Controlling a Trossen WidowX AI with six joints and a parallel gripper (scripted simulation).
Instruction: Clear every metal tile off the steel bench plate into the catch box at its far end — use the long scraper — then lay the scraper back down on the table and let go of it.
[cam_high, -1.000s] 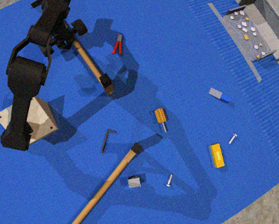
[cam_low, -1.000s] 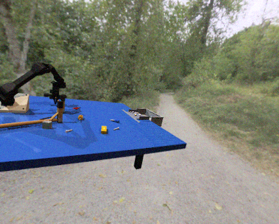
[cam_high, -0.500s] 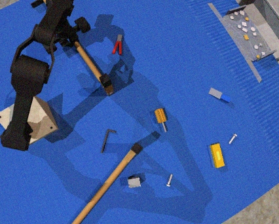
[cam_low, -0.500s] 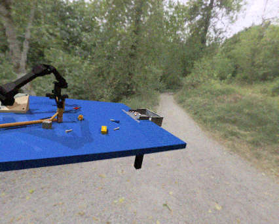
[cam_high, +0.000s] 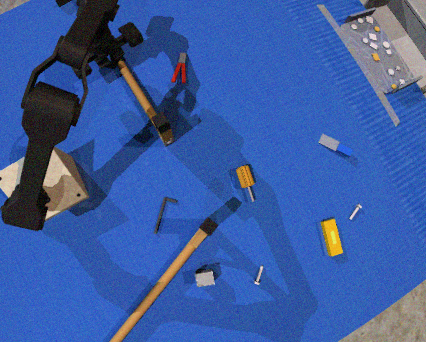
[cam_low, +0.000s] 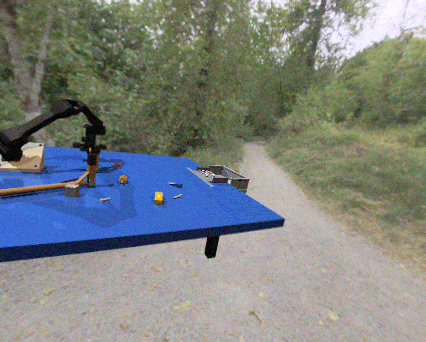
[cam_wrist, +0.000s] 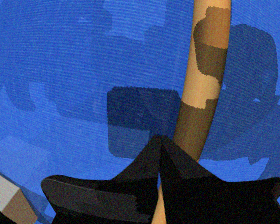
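My gripper (cam_high: 115, 54) (cam_low: 91, 152) (cam_wrist: 159, 141) points down at the upper left. In the wrist view its fingertips meet with nothing between them. A wooden-handled tool (cam_high: 137, 90) (cam_wrist: 205, 60) passes beneath it, its upper part hidden by the arm. A longer wooden-handled tool (cam_high: 155, 290) (cam_low: 35, 189) lies across the lower left, with a dark head (cam_high: 208, 226). I cannot tell which is the long scraper. Several white and orange tiles (cam_high: 386, 45) (cam_low: 206, 174) lie scattered on the steel plate (cam_high: 382, 70). The catch box (cam_high: 407, 45) (cam_low: 239, 185) adjoins the plate.
Red pliers (cam_high: 183, 75) lie right of the gripper. An orange screwdriver (cam_high: 245, 176), hex key (cam_high: 161, 215), grey block (cam_high: 205, 278), yellow block (cam_high: 332, 237), blue-and-grey item (cam_high: 330, 142) and bolts (cam_high: 259, 275) (cam_high: 355, 212) lie on the blue table. A thin grey strip (cam_high: 360, 66) runs beside the plate.
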